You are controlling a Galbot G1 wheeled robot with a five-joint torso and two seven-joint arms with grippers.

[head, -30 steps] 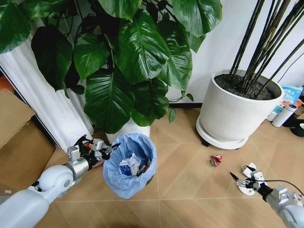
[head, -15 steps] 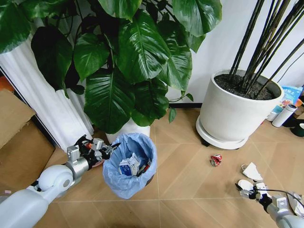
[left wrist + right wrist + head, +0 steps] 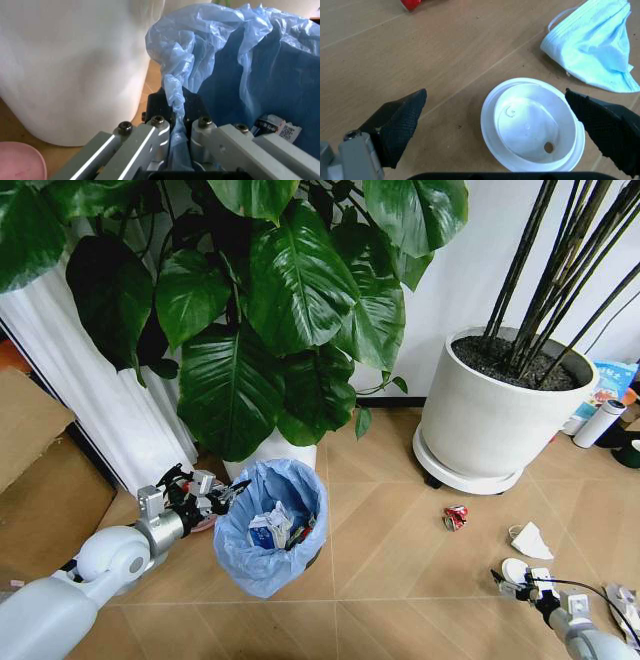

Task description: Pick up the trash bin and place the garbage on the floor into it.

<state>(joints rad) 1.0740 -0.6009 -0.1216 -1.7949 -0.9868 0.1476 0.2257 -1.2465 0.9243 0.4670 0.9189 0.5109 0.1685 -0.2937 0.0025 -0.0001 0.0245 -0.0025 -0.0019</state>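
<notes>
The trash bin (image 3: 268, 532), black with a crinkly light-blue bag (image 3: 225, 56), stands on the floor (image 3: 390, 580) below the leafy plant. My left gripper (image 3: 214, 498) is shut on its near rim, the bag (image 3: 176, 112) pinched between the fingers. A blue-white carton (image 3: 265, 532) lies inside. My right gripper (image 3: 518, 585) is open low over a white lid (image 3: 532, 125), its black fingertips (image 3: 400, 120) on either side. Other garbage lies nearby: a crushed red can (image 3: 455, 517) and a light-blue face mask (image 3: 595, 48).
A large white pot (image 3: 495, 415) with dark stems stands behind the litter. The leafy plant's white pot (image 3: 270, 450) is just behind the bin. A white thermos (image 3: 598, 423) stands far right, a cardboard box (image 3: 40, 470) far left.
My right arm has drawn back toward the lower right and lowered, so the lid now lies between its open fingers. The left gripper keeps its hold on the bin rim.
</notes>
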